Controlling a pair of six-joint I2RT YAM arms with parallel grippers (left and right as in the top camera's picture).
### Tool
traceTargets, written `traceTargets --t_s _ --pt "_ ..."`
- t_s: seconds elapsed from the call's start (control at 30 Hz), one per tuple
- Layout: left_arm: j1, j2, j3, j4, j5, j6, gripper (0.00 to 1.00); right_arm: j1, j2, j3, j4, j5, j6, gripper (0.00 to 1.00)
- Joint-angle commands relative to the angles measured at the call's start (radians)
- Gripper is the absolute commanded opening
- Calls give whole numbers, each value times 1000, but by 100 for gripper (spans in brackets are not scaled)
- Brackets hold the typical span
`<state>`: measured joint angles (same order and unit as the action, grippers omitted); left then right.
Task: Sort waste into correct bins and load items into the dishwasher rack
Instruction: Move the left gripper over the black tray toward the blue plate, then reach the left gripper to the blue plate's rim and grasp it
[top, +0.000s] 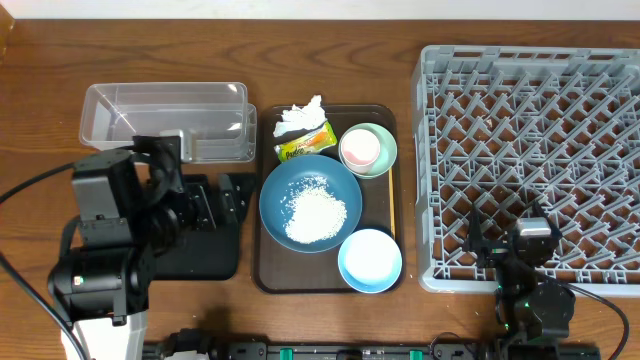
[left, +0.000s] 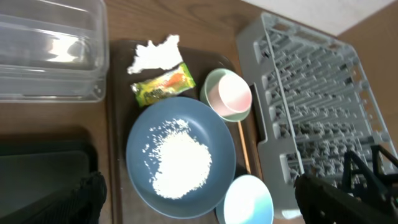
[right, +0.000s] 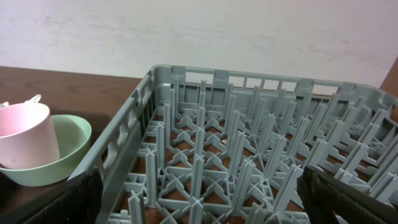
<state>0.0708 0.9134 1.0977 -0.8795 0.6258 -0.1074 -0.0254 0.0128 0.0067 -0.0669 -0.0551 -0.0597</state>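
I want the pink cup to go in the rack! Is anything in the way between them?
Nothing visible blocks it. The pink cup sits inside the pale-green bowl; only the brown tray's edge and a strip of table lie before the rack, whose wall it must clear.

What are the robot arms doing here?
Nothing is picked up yet. Both grippers are open and empty: the left gripper hovers over the black tray, the right gripper over the near edge of the rack. The rice sits in the dark-blue dish on the brown tray, beside the tissue, wrapper, pink cup, pale-green bowl and light-blue bowl.
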Motion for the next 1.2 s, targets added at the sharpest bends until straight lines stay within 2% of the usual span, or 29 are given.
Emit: traceTargets --t_s 0.0,0.1,0.27,0.37,0.53,0.6,0.73,0.83,0.93,1.17 --pt "-75 23 82 -19 16 8 99 10 -1 -1 -4 2 -9 99" --pt "-189 93 199 -104 -63 18 99 10 -1 -1 -4 2 -9 99" --pt "-420 260 424 -351 -471 17 99 10 -1 -1 -4 2 -9 99" --pt "-495 319 446 -401 -581 17 99 10 -1 -1 -4 2 -9 99" --pt "-519 390 445 -418 -550 17 99 10 -1 -1 -4 2 -9 99" --pt "-519 412 445 -422 -461 16 99 10 -1 -1 -4 2 -9 99" --pt "-521 459 444 -444 -179 17 99 10 -1 -1 -4 2 -9 99" --pt "-522 495 444 -421 -72 17 99 10 -1 -1 -4 2 -9 99" --pt "-522 540 444 -380 -61 17 99 10 -1 -1 -4 2 -9 99" --pt "-547 634 444 -390 -42 16 99 10 -1 -1 -4 2 -9 99"
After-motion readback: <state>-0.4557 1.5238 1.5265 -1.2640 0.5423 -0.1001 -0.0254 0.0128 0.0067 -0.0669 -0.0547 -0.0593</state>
